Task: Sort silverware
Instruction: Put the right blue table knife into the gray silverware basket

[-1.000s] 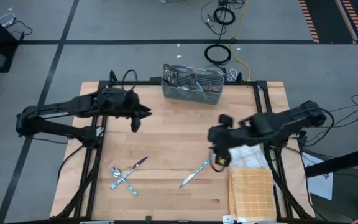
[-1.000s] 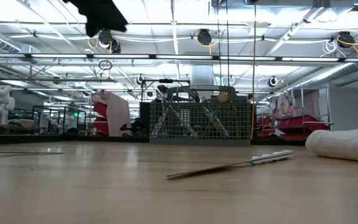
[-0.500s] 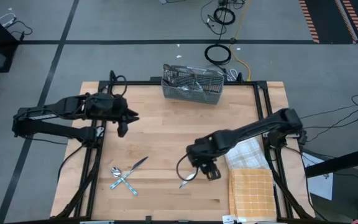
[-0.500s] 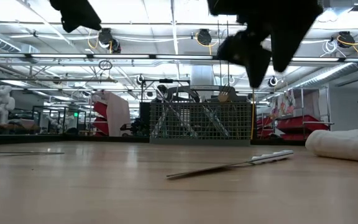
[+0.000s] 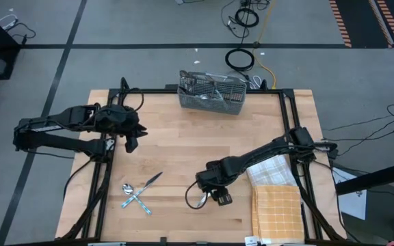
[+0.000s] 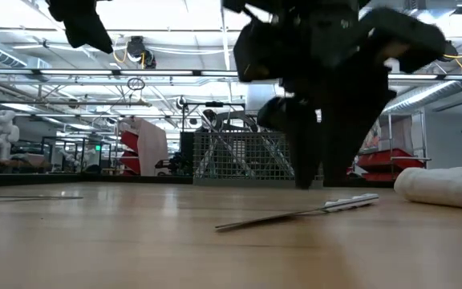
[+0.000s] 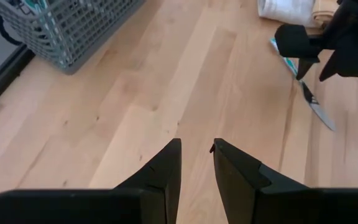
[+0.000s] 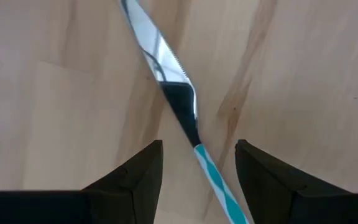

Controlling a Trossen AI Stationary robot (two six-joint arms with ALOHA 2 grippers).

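Observation:
A knife (image 8: 166, 68) with a silver blade and a blue-and-white striped handle (image 8: 219, 180) lies flat on the wooden table; the low view shows it too (image 6: 295, 214). My right gripper (image 8: 199, 145) is open, pointing down just above it, one finger on each side where blade meets handle (image 5: 213, 193) (image 6: 319, 183). Two more pieces of silverware (image 5: 137, 193) lie crossed near the table's near left. My left gripper (image 5: 131, 142) (image 7: 196, 148) hangs above the table's left part, open by a narrow gap and holding nothing.
A grey wire-mesh caddy (image 5: 212, 92) holding several pieces stands at the table's far edge. A white cloth (image 5: 272, 169) and an orange checked towel (image 5: 277, 212) lie at the right, close behind my right arm. Bare wood (image 5: 183, 147) stretches between the caddy and the knife.
My right gripper has swung toward the table's left and near edge and come down over the knife, now straddling it with open fingers. My left gripper has drawn back a little toward the left edge. The knife has not moved.

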